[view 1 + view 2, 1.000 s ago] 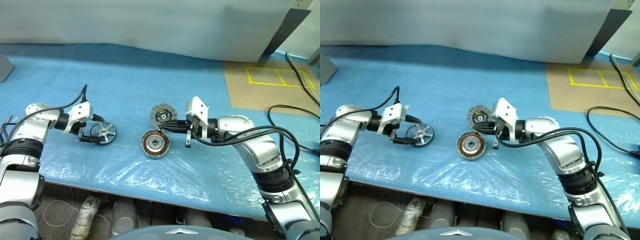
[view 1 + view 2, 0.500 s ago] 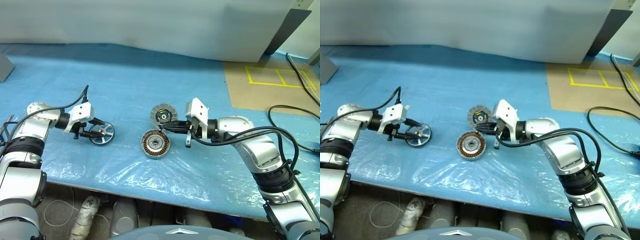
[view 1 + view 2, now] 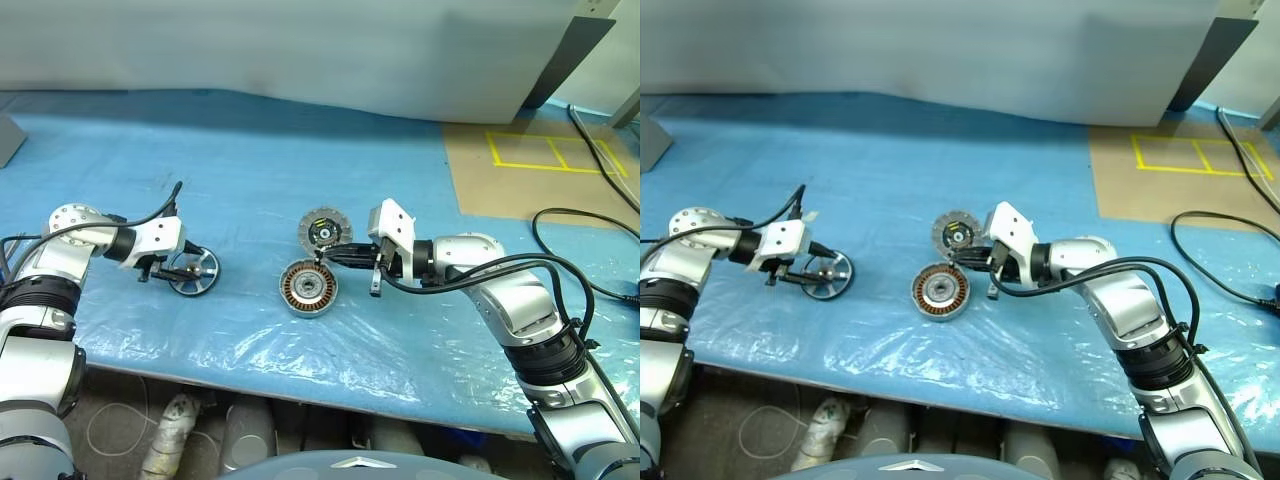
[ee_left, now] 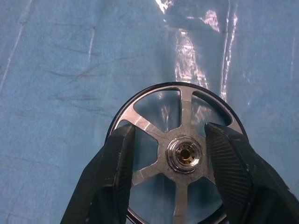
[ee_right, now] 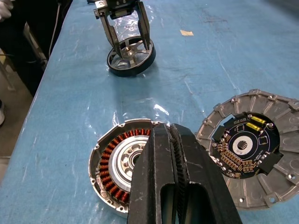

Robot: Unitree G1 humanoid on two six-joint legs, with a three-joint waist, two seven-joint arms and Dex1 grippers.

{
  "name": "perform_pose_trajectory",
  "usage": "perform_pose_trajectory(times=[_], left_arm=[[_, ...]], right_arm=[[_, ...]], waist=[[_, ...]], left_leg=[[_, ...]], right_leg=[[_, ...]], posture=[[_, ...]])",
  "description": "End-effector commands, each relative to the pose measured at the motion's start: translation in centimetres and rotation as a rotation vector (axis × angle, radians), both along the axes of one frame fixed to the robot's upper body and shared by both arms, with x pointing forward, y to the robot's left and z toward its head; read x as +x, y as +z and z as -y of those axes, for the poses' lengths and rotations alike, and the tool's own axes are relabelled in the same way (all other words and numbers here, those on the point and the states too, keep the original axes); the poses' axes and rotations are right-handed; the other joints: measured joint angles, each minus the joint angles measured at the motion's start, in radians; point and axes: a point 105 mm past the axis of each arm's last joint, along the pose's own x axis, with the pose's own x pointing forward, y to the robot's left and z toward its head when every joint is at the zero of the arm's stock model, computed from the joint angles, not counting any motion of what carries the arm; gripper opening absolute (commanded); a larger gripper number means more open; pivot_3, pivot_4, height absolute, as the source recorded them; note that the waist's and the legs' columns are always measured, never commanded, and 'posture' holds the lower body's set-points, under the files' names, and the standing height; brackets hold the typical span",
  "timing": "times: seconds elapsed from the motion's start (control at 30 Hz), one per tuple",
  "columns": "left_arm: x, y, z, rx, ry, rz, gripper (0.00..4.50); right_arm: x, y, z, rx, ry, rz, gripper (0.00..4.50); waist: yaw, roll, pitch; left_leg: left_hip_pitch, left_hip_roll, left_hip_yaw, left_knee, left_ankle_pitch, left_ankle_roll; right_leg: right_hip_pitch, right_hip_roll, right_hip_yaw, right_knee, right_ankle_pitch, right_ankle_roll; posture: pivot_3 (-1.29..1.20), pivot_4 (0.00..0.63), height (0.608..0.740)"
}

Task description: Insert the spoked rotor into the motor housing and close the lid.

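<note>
Since a second ago my left claw (image 3: 178,272) has narrowed onto the spoked rotor (image 3: 192,270), fingers closing around its hub on the blue sheet (image 3: 240,160); motor housing (image 3: 308,286) lies at its three o'clock; my right claw (image 3: 345,257) hovers over it, fully closed, empty.

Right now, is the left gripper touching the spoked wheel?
Touching. In the left wrist view, the left gripper has both fingers on the spoked wheel, either side of its hub. The right wrist view shows them still apart.

Shiny metal spoked rotor (image 4: 180,154), glossy blue sheet (image 3: 250,170)
</note>
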Motion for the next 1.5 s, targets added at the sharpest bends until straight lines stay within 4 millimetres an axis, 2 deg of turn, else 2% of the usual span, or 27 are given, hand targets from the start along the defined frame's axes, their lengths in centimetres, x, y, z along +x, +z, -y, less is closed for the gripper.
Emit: perform_pose_trajectory(times=[0.03,0.13,0.23,0.3,0.47,0.6,0.8,1.03,1.2,1.5], left_arm=[[-1.4,-1.9,-1.8,0.117,0.0,-0.076,2.46],[-1.3,-1.9,-1.8,0.115,0.007,-0.068,2.46],[-1.4,-2.0,-1.6,0.082,0.009,-0.083,1.88],[-1.4,-2.1,-1.5,0.084,0.012,-0.07,1.32],[-1.8,-2.2,-1.4,0.069,0.0,-0.087,1.24],[-1.4,-1.7,-0.7,0.027,0.007,-0.061,1.24],[-1.1,1.3,2.1,-0.129,-0.043,-0.002,1.24],[-2.3,5.2,6.5,-0.369,-0.088,0.032,1.24],[-3.0,6.2,9.4,-0.46,-0.122,0.025,1.24],[-1.5,8.3,14.6,-0.627,-0.178,-0.007,1.24]], right_arm=[[-0.1,0.4,0.0,0.003,0.007,0.03,0.0],[-0.1,0.3,-0.1,0.001,0.007,0.033,0.0],[0.0,0.3,-0.2,0.001,0.005,0.037,0.0],[0.1,0.3,-0.2,-0.001,0.002,0.04,0.0],[0.2,0.3,-0.1,-0.006,-0.004,0.044,0.0],[0.3,0.3,0.0,-0.009,-0.007,0.044,0.0],[0.3,0.7,0.3,0.01,-0.008,0.031,0.0],[-0.1,2.3,0.9,0.091,-0.018,-0.004,0.0],[-0.3,2.6,1.7,0.1,-0.042,-0.018,0.0],[0.3,2.9,3.6,0.069,-0.138,-0.005,0.0]], waist=[[0.0,0.0,0.0],[0.0,0.001,-0.001],[0.0,0.001,-0.001],[0.001,0.002,-0.001],[0.001,0.005,-0.003],[0.002,0.005,-0.003],[0.004,0.005,-0.003],[0.003,0.004,-0.002],[0.003,0.004,-0.002],[0.003,0.004,-0.002]], left_leg=[[0.0,0.0,0.0,0.0,0.0,0.0],[0.001,0.0,0.0,0.0,0.0,0.0],[0.002,0.0,0.0,0.0,0.0,0.0],[0.002,0.0,0.001,0.0,0.0,0.0],[0.002,0.0,0.001,0.0,0.0,0.0],[0.002,0.0,0.001,-0.001,0.0,0.0],[0.001,0.0,0.002,-0.001,0.0,0.0],[-0.005,0.0,0.001,0.0,0.0,0.0],[-0.005,0.0,0.001,-0.001,0.0,0.0],[-0.006,-0.001,0.001,0.002,0.0,0.0]], right_leg=[[0.0,0.0,0.0,0.0,0.0,0.0],[0.001,0.0,0.0,0.0,0.0,0.0],[0.001,0.0,0.001,0.001,0.0,0.0],[0.001,0.0,0.001,0.001,0.0,0.0],[0.001,-0.001,0.001,0.001,0.0,0.0],[0.001,-0.001,0.002,0.0,0.0,0.0],[0.0,-0.001,0.001,-0.001,0.0,0.0],[-0.004,-0.001,0.0,-0.001,0.0,0.0],[-0.004,-0.001,0.0,-0.001,0.0,0.0],[-0.003,-0.001,0.0,-0.001,0.0,0.0]], posture=[[0.0,0.15,0.74],[0.0,0.15,0.74],[0.0,0.15,0.74],[0.0,0.15,0.74],[0.0,0.15,0.74],[0.0,0.15,0.74],[0.0,0.15,0.74],[0.0,0.15,0.74],[0.0,0.15,0.74],[0.0,0.15,0.74]])
